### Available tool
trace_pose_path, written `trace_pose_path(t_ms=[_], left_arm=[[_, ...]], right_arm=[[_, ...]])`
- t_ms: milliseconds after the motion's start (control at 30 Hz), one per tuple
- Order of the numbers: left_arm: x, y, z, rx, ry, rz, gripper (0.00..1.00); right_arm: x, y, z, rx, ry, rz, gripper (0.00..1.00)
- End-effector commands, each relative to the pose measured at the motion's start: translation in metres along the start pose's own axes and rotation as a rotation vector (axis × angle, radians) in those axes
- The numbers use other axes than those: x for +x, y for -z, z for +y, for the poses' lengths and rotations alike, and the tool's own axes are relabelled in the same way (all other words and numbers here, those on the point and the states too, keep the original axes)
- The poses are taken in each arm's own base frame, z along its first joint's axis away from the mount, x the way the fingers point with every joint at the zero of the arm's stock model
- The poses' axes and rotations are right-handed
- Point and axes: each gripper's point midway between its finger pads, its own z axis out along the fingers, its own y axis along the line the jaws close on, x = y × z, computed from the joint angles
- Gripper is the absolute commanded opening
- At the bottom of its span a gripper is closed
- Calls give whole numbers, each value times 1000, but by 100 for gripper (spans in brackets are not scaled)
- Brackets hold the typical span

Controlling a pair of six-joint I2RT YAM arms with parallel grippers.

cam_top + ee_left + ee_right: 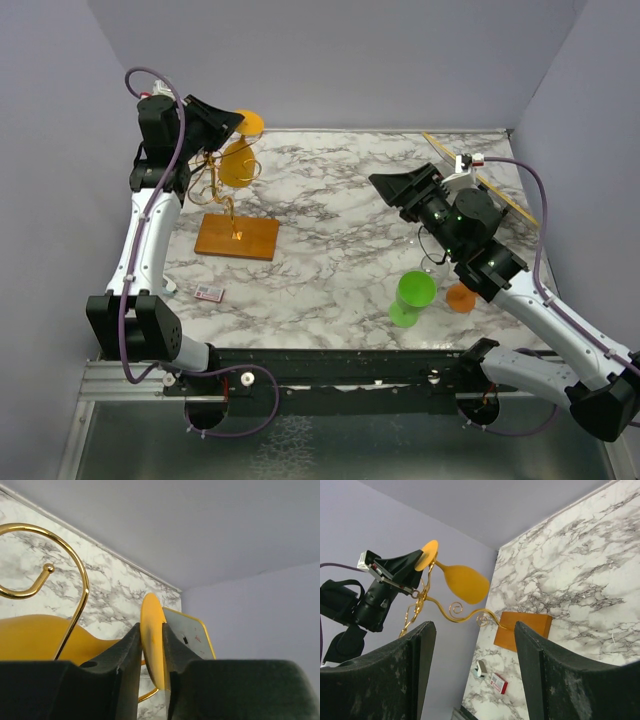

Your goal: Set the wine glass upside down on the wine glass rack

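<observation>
The yellow-orange wine glass (240, 160) hangs bowl down at the gold wire rack (218, 190), which stands on its orange-brown wooden base (237, 238) at the back left. My left gripper (232, 122) is shut on the glass's round foot (152, 645), pinched between both fingers; a curled gold arm (75, 560) and the bowl (45, 637) show beside it. My right gripper (385, 185) is open and empty over the table's middle right; its view shows the glass (465, 582), rack (452, 612) and base (522, 630) from afar.
A green cup (412, 297) and a small orange object (461, 297) sit at the front right under the right arm. A small red-and-white box (209, 293) lies near the front left. A yellow-edged flat board (480, 175) leans at the back right. Walls close in on three sides.
</observation>
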Motion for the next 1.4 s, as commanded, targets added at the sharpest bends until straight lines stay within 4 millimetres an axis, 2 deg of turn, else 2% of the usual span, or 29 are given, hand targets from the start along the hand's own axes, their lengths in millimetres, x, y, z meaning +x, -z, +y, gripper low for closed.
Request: trace_pose_path(t_ms=[0, 200, 367, 467, 533, 633, 933, 1167, 1367], left_arm=[[-10, 7, 6, -64, -85, -33, 27], [-19, 22, 14, -114, -138, -62, 43], [-25, 41, 14, -121, -191, -64, 51], [-29, 54, 10, -116, -225, -76, 64], [-30, 58, 4, -95, -246, -70, 68], [-27, 57, -2, -62, -254, -42, 69], [-22, 45, 13, -77, -233, -3, 67], [-28, 52, 4, -64, -272, -28, 68], [-30, 59, -2, -55, -312, -45, 66]], right_arm=[[-5, 4, -9, 36, 12, -30, 69], [-7, 6, -12, 53, 41, -31, 69], [-3, 7, -31, 179, 176, 39, 70], [-1, 12, -43, 239, 266, 81, 73], [-2, 16, -49, 271, 298, 93, 75], [-7, 22, -51, 290, 319, 86, 76], [-8, 33, -48, 265, 293, 75, 76], [-12, 39, -49, 267, 287, 55, 76], [-8, 37, -50, 261, 284, 67, 76]])
